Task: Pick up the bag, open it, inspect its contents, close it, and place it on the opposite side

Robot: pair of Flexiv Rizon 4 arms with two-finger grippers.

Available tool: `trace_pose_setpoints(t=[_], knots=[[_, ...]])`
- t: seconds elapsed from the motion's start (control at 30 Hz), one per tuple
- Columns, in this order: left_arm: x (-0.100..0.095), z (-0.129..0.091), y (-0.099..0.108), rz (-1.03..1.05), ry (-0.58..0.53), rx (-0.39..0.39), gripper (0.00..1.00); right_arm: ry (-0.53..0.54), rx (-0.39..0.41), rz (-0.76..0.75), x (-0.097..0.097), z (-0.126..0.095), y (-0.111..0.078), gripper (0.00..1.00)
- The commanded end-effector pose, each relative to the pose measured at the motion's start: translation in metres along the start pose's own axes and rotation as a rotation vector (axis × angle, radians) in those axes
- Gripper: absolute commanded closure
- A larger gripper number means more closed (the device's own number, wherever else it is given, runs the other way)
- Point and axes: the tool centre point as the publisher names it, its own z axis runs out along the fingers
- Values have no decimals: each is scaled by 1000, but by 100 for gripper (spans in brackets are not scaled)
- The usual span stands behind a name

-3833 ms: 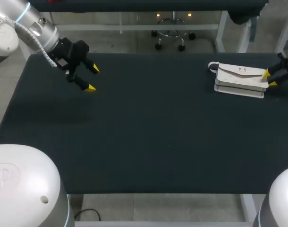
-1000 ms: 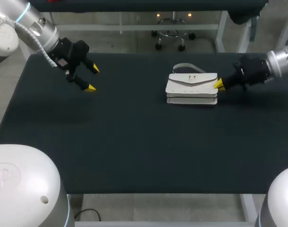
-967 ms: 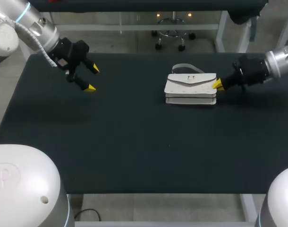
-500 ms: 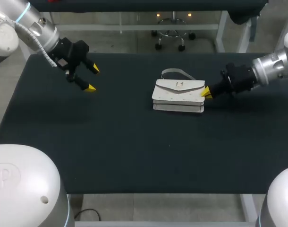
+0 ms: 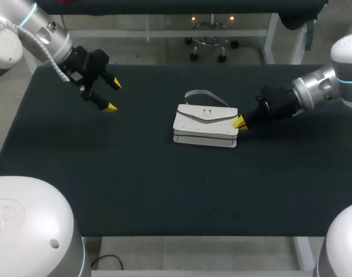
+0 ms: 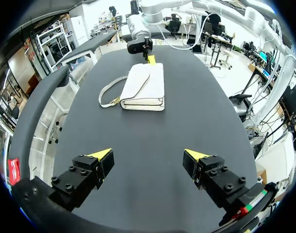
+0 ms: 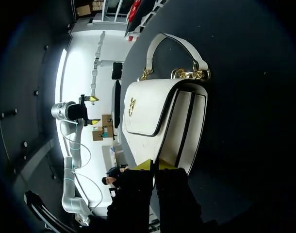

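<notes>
One bag (image 5: 205, 124) lies flat near the middle of the table (image 5: 164, 190). The right gripper (image 5: 239, 122), fingers pressed together, has its tips closed on the bag's right end. It looks set to let go of the bag, having brought it to the middle. The left gripper (image 5: 111, 95), fingers spread, hangs well left of the bag. That makes two grippers.

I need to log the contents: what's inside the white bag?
Nothing inside shows. The bag lies on the table with its flap closed, covering whatever it holds.
</notes>
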Motion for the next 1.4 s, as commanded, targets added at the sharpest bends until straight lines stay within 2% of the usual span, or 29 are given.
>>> trace_pose_setpoints(t=[0.03, 0.07, 0.13, 0.27, 0.33, 0.43, 0.53, 0.77, 0.87, 0.93, 1.03, 1.2, 1.4], knots=[[0, 1, 0, 1, -2, 2, 0, -6, 12, 15, -5, -1, 8, 100], [0, 1, 0, 1, -2, 2, 0, -11, 6, 18, -6, -3, 9, 100], [0, 1, 0, 1, -2, 2, 0, -17, -15, 23, -6, -8, 9, 69], [0, 1, 0, 1, -2, 2, 0, -40, -102, 55, -8, -20, 7, 66], [0, 1, 0, 1, -2, 2, 0, -58, -143, 68, -9, -25, 6, 61], [0, 1, 0, 1, -2, 2, 0, -52, -182, 82, -11, -29, 5, 59], [0, 1, 0, 1, -2, 2, 0, -60, -217, 102, -11, -32, 4, 62], [0, 1, 0, 1, -2, 2, 0, -110, -265, 117, -1, -28, 0, 64], [0, 1, 0, 1, -2, 2, 0, -126, -272, 133, -1, -21, 1, 58], [0, 1, 0, 1, -2, 2, 0, -123, -276, 139, -1, -18, 3, 50], [0, 1, 0, 1, -2, 2, 0, -113, -288, 162, -2, -15, 6, 53], [0, 1, 0, 1, -2, 2, 0, -106, -291, 176, -2, -11, 9, 66], [0, 1, 0, 1, -2, 2, 0, -107, -287, 181, -2, -8, 11, 67]])
